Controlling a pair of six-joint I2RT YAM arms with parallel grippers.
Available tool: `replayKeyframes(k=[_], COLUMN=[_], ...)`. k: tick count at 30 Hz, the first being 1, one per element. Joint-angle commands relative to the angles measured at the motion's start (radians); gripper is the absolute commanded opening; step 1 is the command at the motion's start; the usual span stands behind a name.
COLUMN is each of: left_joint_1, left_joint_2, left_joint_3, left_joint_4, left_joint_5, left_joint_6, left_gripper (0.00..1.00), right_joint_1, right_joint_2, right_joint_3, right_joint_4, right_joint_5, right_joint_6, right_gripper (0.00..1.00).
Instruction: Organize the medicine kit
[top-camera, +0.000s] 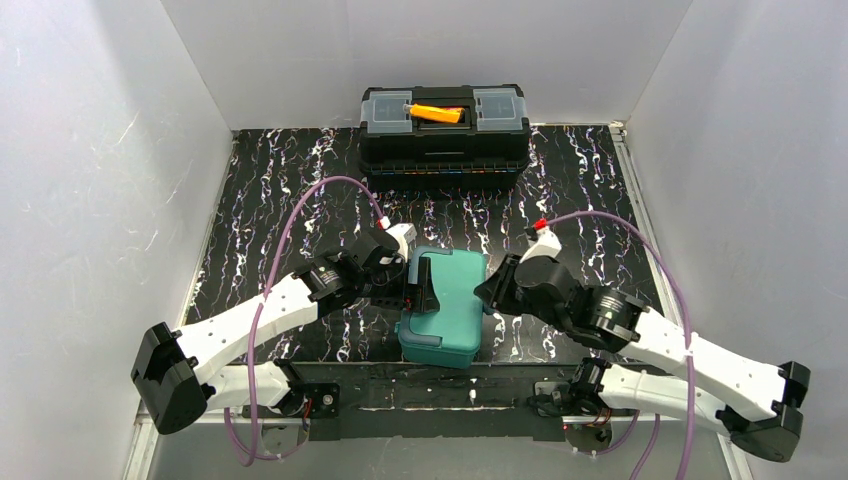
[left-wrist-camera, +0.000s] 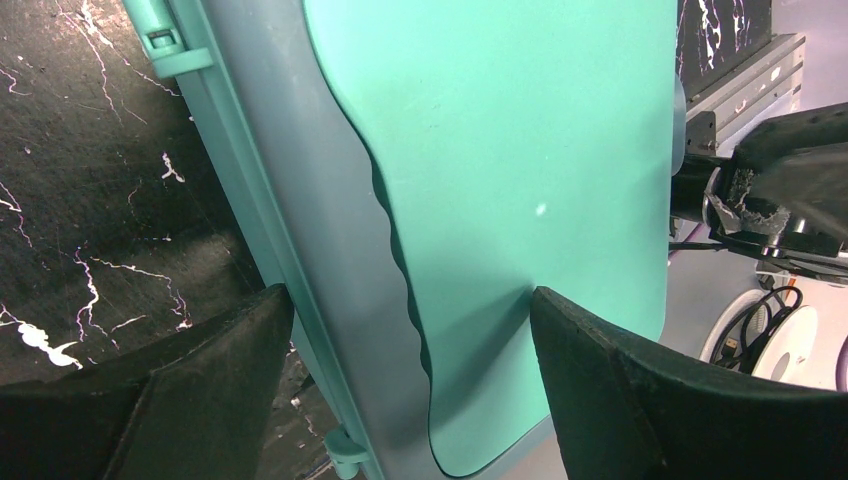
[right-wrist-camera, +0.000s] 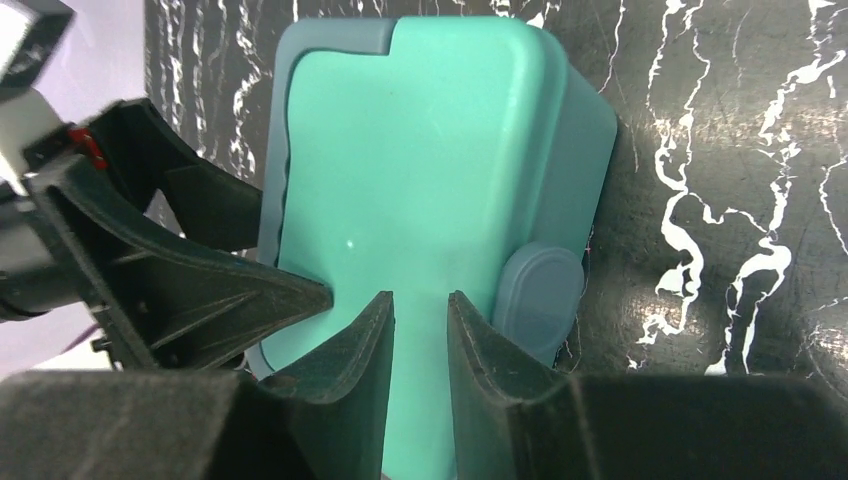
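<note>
White-walled enclosure, floored with a black marble-patterned mat (top-camera: 270, 200).

Top view: the medicine kit (top-camera: 445, 305), lid down, lies at the near middle of the mat between the two arms, its long axis running near-to-far. The left gripper (top-camera: 422, 285) reaches over its left edge. The right gripper (top-camera: 488, 290) is at its right edge. Both are about equally near. A black toolbox (top-camera: 443, 140) with an orange object on top stands well apart at the far wall.

Left wrist view: the left gripper (left-wrist-camera: 410, 300) is spread wide, one finger over the mat (left-wrist-camera: 90, 180) and the other over the lid, straddling the kit's (left-wrist-camera: 500, 150) long edge. It pinches the kit.

Right wrist view: the right gripper (right-wrist-camera: 420, 300) has its fingers drawn nearly together, with only a slit between them, above the kit's (right-wrist-camera: 420, 140) lid and holding nothing. The latch tab (right-wrist-camera: 545, 290) sits just beside it. Judgement: opening likely turns on that latch.
</note>
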Motion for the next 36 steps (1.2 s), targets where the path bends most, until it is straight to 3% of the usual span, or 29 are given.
replayKeyframes(k=[1, 18, 36], left_joint_1=[-0.024, -0.024, -0.024], left_joint_2=[0.052, 0.067, 0.073], left_joint_3=[-0.052, -0.036, -0.037], left_joint_4=[-0.186, -0.189, -0.185], left_joint_5=[-0.028, -0.032, -0.025], left_joint_6=[0.060, 0.062, 0.061], left_gripper=[0.84, 0.84, 0.84], right_joint_1=[0.002, 0.000, -0.006], right_joint_2=[-0.077, -0.064, -0.102], right_joint_3=[-0.010, -0.103, -0.178], right_joint_4=[-0.048, -0.004, 0.019], right_joint_5=[0.082, 0.043, 0.071], right_joint_6=[0.044, 0.101, 0.159], right_gripper=[0.34, 0.35, 0.27])
